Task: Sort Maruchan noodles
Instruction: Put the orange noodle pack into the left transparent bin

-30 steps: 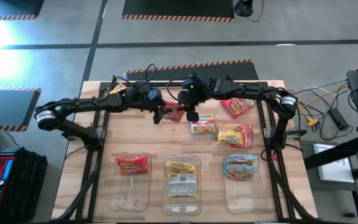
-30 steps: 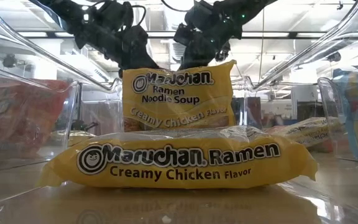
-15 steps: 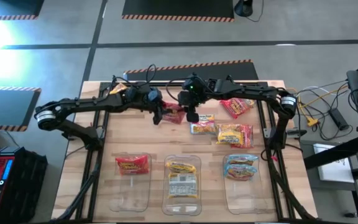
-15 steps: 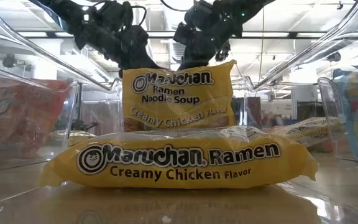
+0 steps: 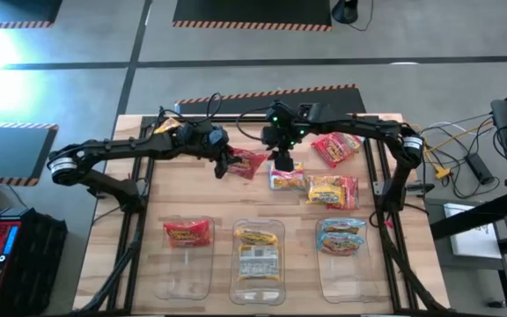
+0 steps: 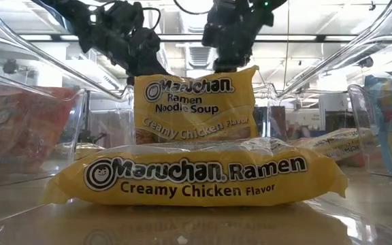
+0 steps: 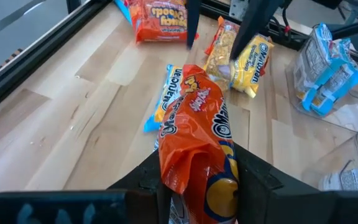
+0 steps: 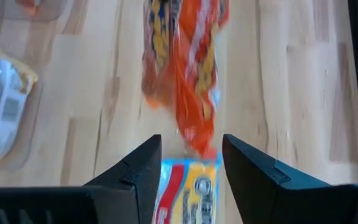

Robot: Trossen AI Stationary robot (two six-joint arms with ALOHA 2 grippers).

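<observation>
Wooden tabletop [image 5: 121, 220] on a grey shop floor, as I see it from overhead: three clear plastic bins along the near edge, loose Maruchan packets toward the far side. Left bin [image 5: 187, 275]: one red packet [image 5: 187, 233]. Middle bin [image 5: 258, 286]: two yellow Creamy Chicken packets [image 5: 257, 251], one lying flat and one propped upright behind it in the low view. Right bin [image 5: 341, 273]: light blue packets [image 5: 341, 236]. Left gripper [image 5: 233, 164], mid-table toward the far edge: clenched on one end of a red-orange packet [image 7: 197, 140], which sticks out from between my left fingers [image 7: 260, 177]. Right gripper [image 5: 283, 162], just beside that packet: my right wrist view shows both fingers [image 8: 253, 168] spread apart with nothing between them, the red-orange packet beyond the tips, a yellow and blue packet [image 8: 185, 193] on the wood beneath. Loose on the table near the right gripper: a yellow-orange packet [image 5: 332, 190], another red packet [image 5: 337, 150], and a small pale packet [image 5: 286, 180].
</observation>
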